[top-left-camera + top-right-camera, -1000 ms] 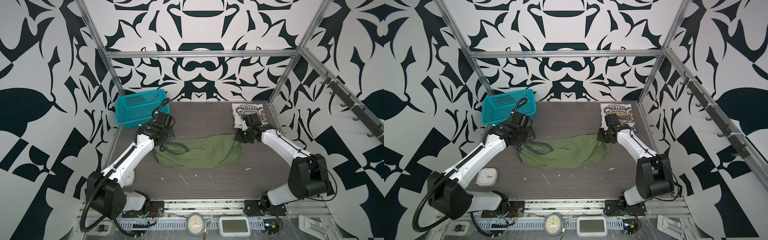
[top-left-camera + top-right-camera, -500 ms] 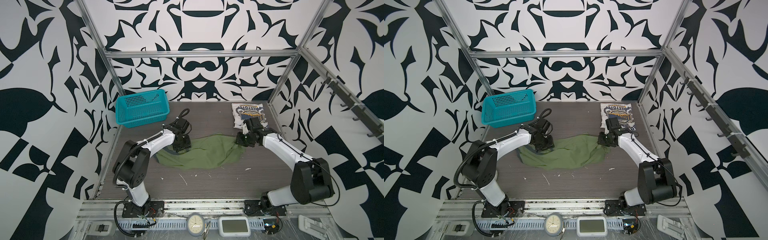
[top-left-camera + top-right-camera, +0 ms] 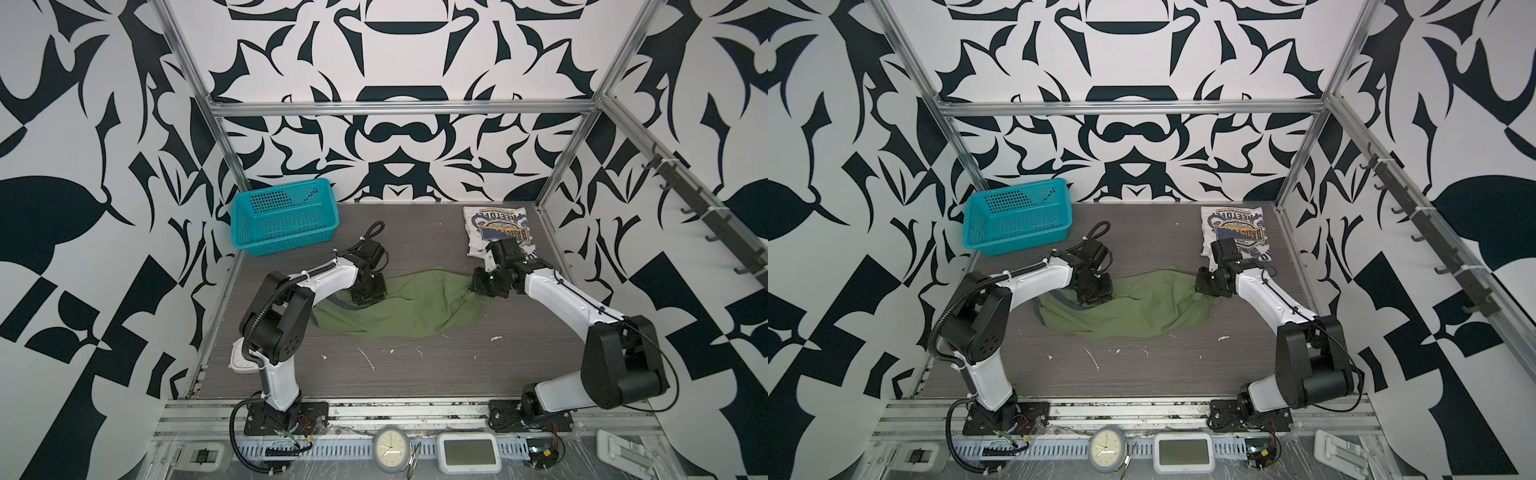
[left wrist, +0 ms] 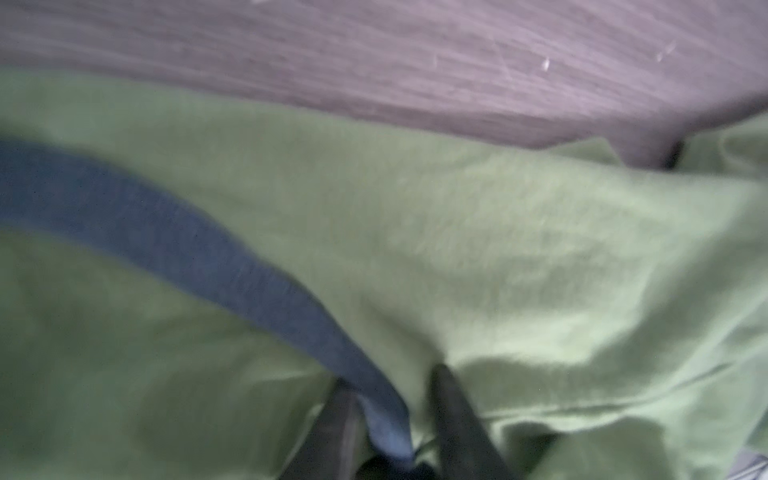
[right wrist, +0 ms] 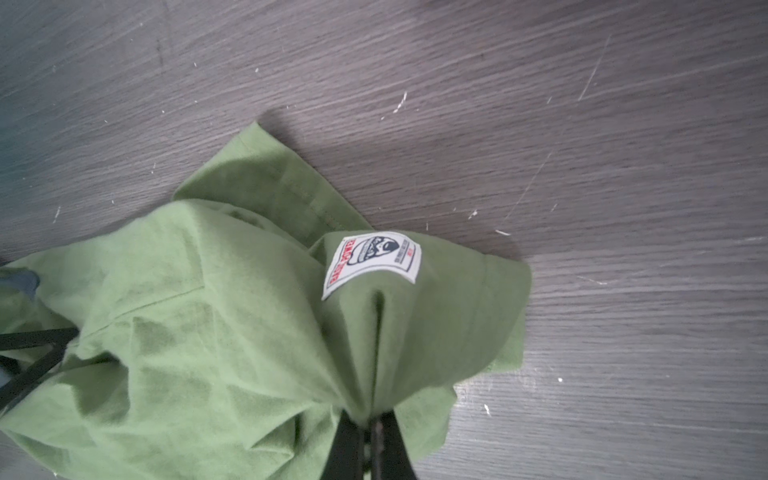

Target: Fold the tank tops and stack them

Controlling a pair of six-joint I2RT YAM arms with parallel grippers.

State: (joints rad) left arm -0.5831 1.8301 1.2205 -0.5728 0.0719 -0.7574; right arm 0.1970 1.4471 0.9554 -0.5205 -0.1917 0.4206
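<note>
Across the middle of the worktop (image 3: 415, 374), the olive green tank top (image 3: 399, 307) is spread in a loose, rumpled band, not yet folded. Its long axis is laid from side to side in both top views, tilted slightly so that the right-hand end sits nearer the back wall. The end with the navy trim (image 4: 208, 257), taken to be a neck or armhole opening, is pointed toward the left arm. The hem end, marked by a woven label (image 5: 374, 262), is pointed toward the right arm.

The hem end is gathered into the right gripper (image 5: 370, 419), whose jaws are clamped on a bunch of green cloth. The left gripper (image 4: 395, 399) is set on the trim end, its fingers (image 4: 453, 407) placed either side of the navy band. That wrist view is blurred, so whether the band is pinched cannot be told.

The step in hand is judged to be securing both ends so the top can be drawn flat. It would be done well if the trim were caught cleanly, the cloth tensioned gently along its long axis, and wrinkles laid out before any fold.

Farther out, the white tank top (image 3: 498, 226) is seen folded, print up, at the back right, apart from the green one. The teal basket (image 3: 286, 216) is stood at the back left.
</note>
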